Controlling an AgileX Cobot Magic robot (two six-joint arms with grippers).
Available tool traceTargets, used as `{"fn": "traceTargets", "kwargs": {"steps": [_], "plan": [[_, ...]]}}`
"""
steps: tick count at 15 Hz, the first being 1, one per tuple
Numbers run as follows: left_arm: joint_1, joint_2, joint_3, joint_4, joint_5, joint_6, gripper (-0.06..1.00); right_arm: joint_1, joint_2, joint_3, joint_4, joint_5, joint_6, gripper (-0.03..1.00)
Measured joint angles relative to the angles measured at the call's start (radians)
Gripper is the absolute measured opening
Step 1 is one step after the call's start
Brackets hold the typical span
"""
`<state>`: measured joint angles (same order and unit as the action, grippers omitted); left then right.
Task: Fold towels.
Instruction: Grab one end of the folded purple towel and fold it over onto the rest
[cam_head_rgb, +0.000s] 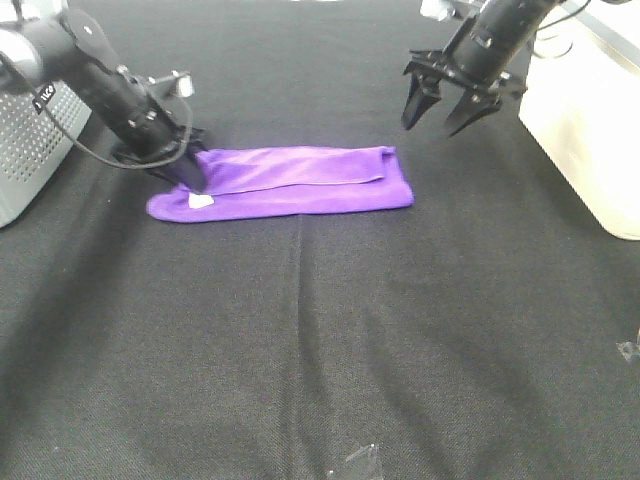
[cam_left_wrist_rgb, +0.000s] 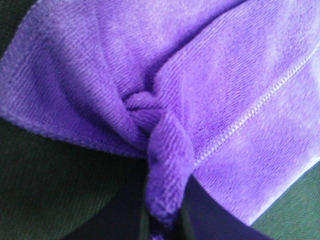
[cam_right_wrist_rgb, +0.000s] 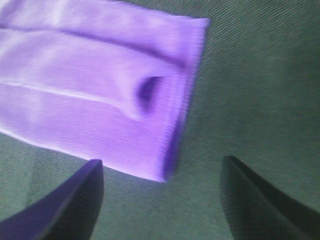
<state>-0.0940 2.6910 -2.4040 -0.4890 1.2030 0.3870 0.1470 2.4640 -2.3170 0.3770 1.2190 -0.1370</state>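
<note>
Desk (cam_head_rgb: 300, 380) bears towel (cam_head_rgb: 300, 195); left pincer (cam_head_rgb: 194, 184), pinching its end, should lift squarely toward spread right pincer (cam_head_rgb: 430, 126)

You're looking at a bright purple towel (cam_head_rgb: 290, 180) with a small white tag (cam_head_rgb: 201, 200) and pale stitching (cam_left_wrist_rgb: 260, 107), on a black counter (cam_head_rgb: 300, 350). Your left hand (cam_head_rgb: 195, 183) and right hand (cam_head_rgb: 430, 125) are black; the perforated box (cam_head_rgb: 30, 150) is light grey.

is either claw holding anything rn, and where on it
The left claw pinches the purple towel at the end beside its white tag. The right claw is open, holding nothing.
</note>
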Motion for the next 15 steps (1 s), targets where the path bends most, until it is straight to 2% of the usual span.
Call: {"fn": "traceTargets", "kwargs": {"steps": [5, 7, 8, 12, 15], "plan": [[0.032, -0.119, 0.003, 0.032, 0.007, 0.005, 0.07, 0.000, -0.058, 0.000, -0.072, 0.000, 0.000, 0.65], [0.029, -0.138, 0.003, -0.014, 0.009, 0.012, 0.07, 0.000, -0.065, 0.000, -0.075, 0.000, 0.000, 0.65], [0.007, -0.142, 0.003, -0.058, 0.009, 0.030, 0.07, 0.000, -0.067, 0.000, -0.074, 0.000, 0.000, 0.65], [-0.098, -0.123, 0.003, -0.100, 0.010, 0.035, 0.07, 0.000, -0.103, 0.000, -0.072, 0.001, 0.000, 0.65], [-0.147, -0.093, 0.003, -0.152, -0.047, 0.027, 0.07, 0.000, -0.152, 0.000, -0.072, 0.001, 0.000, 0.65]]}}
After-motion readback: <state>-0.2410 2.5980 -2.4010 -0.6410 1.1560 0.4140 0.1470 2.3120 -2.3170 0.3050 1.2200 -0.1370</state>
